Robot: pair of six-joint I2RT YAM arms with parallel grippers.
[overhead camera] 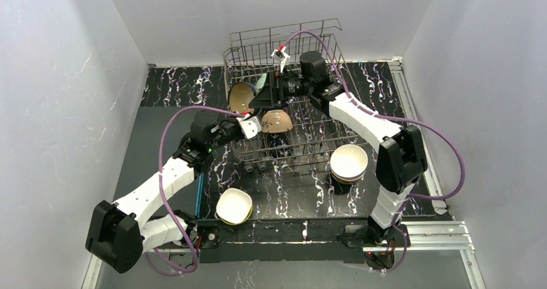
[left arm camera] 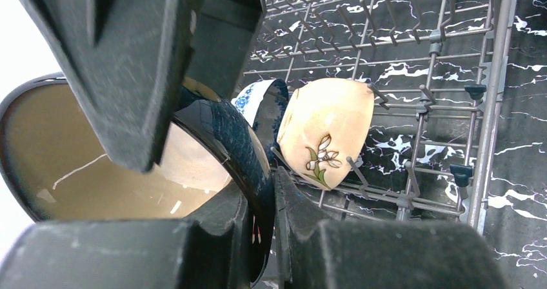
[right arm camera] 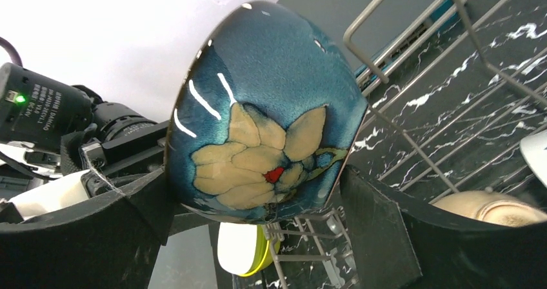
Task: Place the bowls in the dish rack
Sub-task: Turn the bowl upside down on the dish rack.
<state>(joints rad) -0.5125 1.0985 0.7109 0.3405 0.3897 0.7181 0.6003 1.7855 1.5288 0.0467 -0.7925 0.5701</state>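
My left gripper [overhead camera: 248, 124] [left arm camera: 271, 179] is shut on the rim of a teal-blue bowl [overhead camera: 241, 97] [left arm camera: 97, 166] with a tan inside, holding it on edge over the left part of the dish rack [overhead camera: 284, 44] [left arm camera: 426, 102]. In the right wrist view the bowl's [right arm camera: 264, 108] painted flower side shows. My right gripper [overhead camera: 263, 94] [right arm camera: 258, 195] stands open, one finger on each side of that bowl. A tan bowl with a flower [overhead camera: 276, 120] [left arm camera: 326, 131] leans on the rack's tines. A blue-patterned white bowl [left arm camera: 257, 99] stands just behind the held one.
A stack of bowls, the top one white [overhead camera: 349, 161], stands on the table in front of the rack's right part. A yellow-green bowl [overhead camera: 233, 206] [right arm camera: 248, 247] sits near the front edge. White walls close in both sides, and purple cables loop over both arms.
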